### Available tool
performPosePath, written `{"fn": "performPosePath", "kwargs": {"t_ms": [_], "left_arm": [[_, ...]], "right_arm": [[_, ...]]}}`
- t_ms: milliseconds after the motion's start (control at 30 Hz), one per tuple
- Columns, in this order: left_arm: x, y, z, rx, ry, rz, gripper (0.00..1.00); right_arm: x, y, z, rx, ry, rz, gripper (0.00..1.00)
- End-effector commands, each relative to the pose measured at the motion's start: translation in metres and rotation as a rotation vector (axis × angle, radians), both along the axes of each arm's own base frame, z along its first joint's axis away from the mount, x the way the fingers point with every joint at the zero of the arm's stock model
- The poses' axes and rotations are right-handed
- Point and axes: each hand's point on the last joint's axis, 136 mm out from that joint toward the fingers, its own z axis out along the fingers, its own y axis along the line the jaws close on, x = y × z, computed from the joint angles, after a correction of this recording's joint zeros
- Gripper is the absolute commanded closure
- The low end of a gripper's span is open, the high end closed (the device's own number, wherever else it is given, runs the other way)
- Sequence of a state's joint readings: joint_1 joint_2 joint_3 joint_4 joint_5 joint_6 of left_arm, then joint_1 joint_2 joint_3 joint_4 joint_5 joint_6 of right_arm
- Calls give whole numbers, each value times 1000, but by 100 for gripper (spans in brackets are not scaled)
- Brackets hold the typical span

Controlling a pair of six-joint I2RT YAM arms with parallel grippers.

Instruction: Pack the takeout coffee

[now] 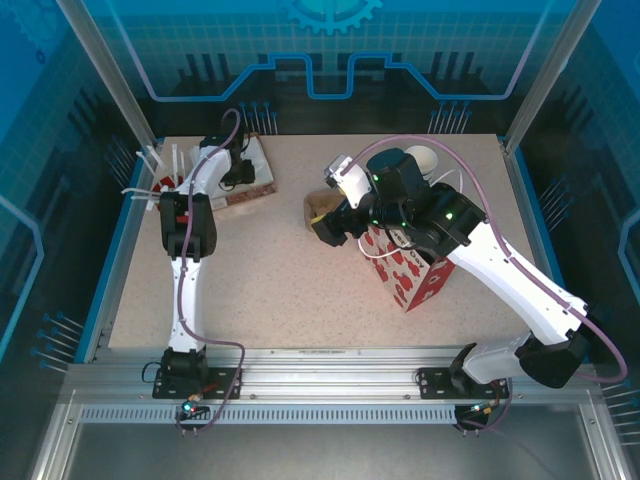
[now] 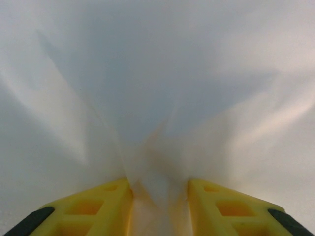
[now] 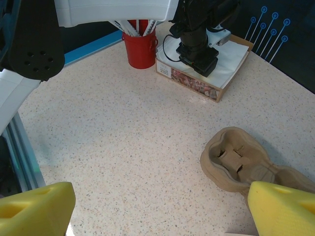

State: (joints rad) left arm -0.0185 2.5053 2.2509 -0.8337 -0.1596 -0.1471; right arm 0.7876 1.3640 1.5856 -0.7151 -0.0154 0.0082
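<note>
While the left gripper [image 2: 158,187] sits in the box [image 3: 189,81] at the table's [image 3: 113,132] far-left corner, its fingers are part open over the white paper [image 2: 157,98]. Near the middle, the right gripper [image 3: 160,199] hangs with fingers spread wide by the pulp cup carrier [image 3: 236,160], the red-patterned bag [image 1: 410,275] just right of it. The takeout coffee stands behind the bag.

One overhead, two close wrist views
</note>
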Motion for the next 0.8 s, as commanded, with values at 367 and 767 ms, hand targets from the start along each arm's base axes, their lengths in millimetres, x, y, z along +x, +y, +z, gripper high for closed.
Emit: {"fn": "performPosePath", "kwargs": {"t_ms": [367,767], "left_arm": [[3,2,41,-11,-53,-22,64],[6,2,51,-11,-74,-35,75]], "right_arm": [[-5,8,-4,-1,28,22,8],[-4,11,-5,-8,34,30,8]]}}
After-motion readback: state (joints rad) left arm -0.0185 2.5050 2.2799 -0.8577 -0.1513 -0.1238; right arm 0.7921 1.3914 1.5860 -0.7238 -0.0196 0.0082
